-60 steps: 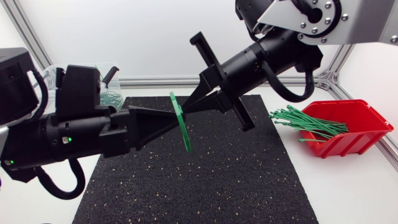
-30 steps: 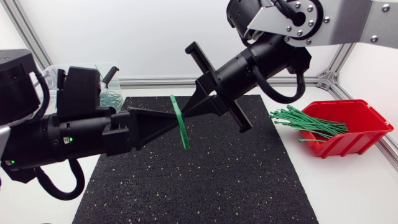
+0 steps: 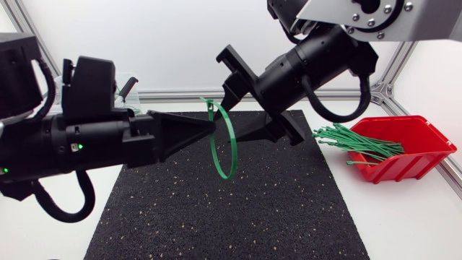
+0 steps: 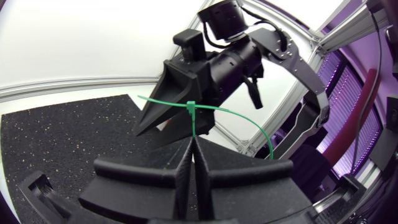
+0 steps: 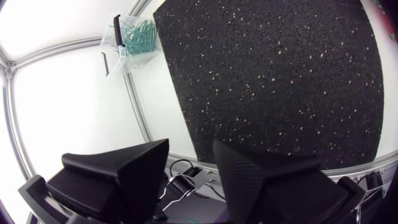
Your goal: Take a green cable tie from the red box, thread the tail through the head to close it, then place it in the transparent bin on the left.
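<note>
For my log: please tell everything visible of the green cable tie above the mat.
The green cable tie is a thin flat strip, plastic by its look, closed into a loop: the tail passes through the small head and sticks out beyond. The loop stands roughly upright over the black mat. The left tool is shut on it just below the head. The open right tool is close beside it; contact cannot be judged.
</note>
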`<state>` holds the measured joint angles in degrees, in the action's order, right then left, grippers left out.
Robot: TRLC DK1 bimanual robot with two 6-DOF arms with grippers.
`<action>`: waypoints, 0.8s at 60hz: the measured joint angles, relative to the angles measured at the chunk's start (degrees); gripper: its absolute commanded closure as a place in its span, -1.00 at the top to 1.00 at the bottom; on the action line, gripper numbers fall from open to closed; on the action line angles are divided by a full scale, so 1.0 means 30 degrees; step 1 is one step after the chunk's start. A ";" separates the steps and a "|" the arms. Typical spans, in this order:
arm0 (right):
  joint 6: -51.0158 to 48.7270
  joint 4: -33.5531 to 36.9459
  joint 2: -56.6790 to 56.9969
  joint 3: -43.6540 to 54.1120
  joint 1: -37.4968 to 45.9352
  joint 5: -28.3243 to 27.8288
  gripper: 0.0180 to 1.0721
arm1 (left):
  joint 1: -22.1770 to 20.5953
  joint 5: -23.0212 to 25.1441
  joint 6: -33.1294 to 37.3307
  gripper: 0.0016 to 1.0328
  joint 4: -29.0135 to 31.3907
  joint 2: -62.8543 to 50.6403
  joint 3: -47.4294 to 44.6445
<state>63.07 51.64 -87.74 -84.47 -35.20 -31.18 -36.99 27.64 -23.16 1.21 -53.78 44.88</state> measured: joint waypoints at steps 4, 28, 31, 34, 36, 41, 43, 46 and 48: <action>-0.1115 0.0867 -0.0015 -0.0335 0.0073 0.0590 0.92 | -0.0095 -0.1173 0.0874 -0.94 0.1217 -0.0641 0.0546; -0.7402 0.1741 0.0306 -0.0525 0.1792 0.7584 0.93 | 0.2244 -0.9253 0.6062 -0.94 0.7992 -0.2856 0.3468; -0.8349 0.1734 0.0525 -0.0525 0.1945 0.8575 0.93 | 0.3745 -0.9471 0.6703 -0.94 0.8123 -0.2958 0.3701; -0.9304 0.1727 0.0838 -0.0525 0.2062 0.9304 0.93 | 0.5515 -0.9602 0.7344 -0.94 0.8153 -0.3075 0.4058; -0.9814 0.1647 0.1064 -0.0510 0.2171 0.9646 0.93 | 0.6550 -0.9770 0.7774 -0.94 0.8065 -0.3162 0.4306; -1.0899 0.1042 0.1690 -0.0277 0.2186 1.0367 0.93 | 0.8954 -0.9894 0.8677 -0.94 0.7570 -0.3490 0.5115; -1.1249 0.0845 0.1967 -0.0131 0.2186 1.0571 0.93 | 0.9770 -0.9908 0.8903 -0.94 0.7388 -0.3716 0.5603; -1.1752 0.0299 0.2484 0.0240 0.2178 1.1132 0.93 | 1.1023 -0.9974 0.9347 -0.94 0.6426 -0.4080 0.6251; -1.2029 0.0087 0.2790 0.0452 0.2164 1.1315 0.93 | 1.1752 -1.0032 0.9515 -0.94 0.5603 -0.4306 0.6586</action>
<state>26.98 51.90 -79.37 -83.11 -28.71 2.76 -1.74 -2.46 5.39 18.02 -66.70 64.64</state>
